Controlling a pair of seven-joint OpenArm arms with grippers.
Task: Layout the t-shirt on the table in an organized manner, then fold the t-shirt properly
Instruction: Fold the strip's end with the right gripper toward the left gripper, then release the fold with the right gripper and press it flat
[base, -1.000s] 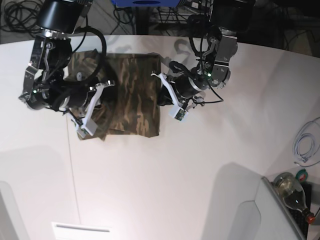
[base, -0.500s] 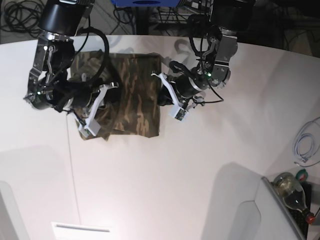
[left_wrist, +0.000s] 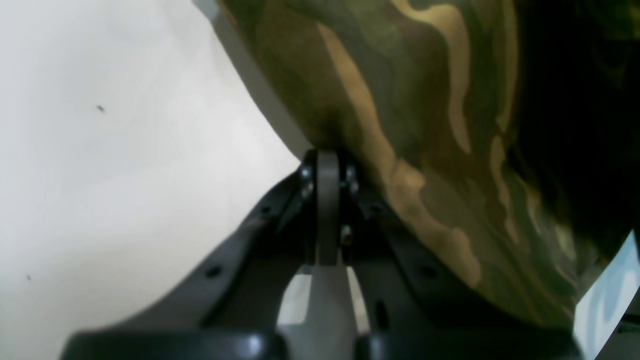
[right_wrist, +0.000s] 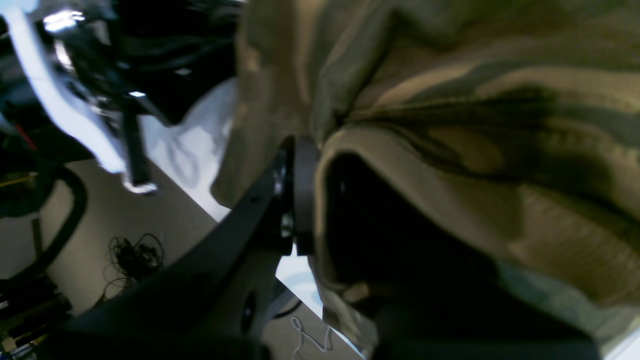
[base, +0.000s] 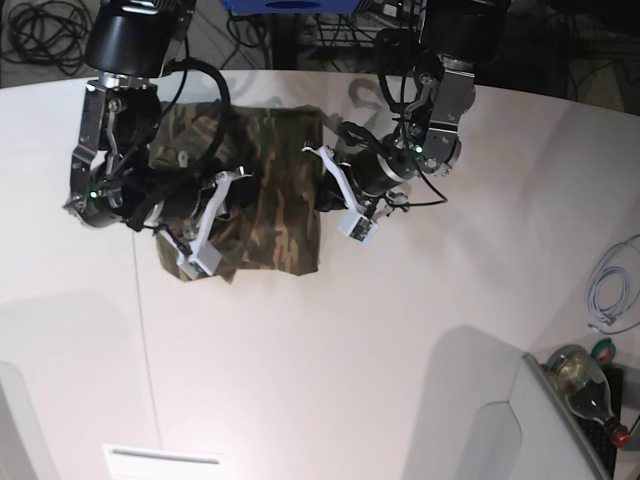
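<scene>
White counter (base: 330, 350) carries my t-shirt (base: 270, 190); left tool (left_wrist: 327, 165) and right tool (right_wrist: 300, 200) (both closed) pinch its edges.

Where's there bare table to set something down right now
The table is bare across the whole near half, in front of the t-shirt. Crowded: the far middle, where the left gripper and right gripper hold the shirt; a bottle and cable fill one near corner.

No words, numbers, labels or signs can be read in any of the pictures. The t-shirt (base: 265, 190) has only green, brown and tan patches on it, no writing. The white table (base: 330, 350) has nothing written on it.
</scene>
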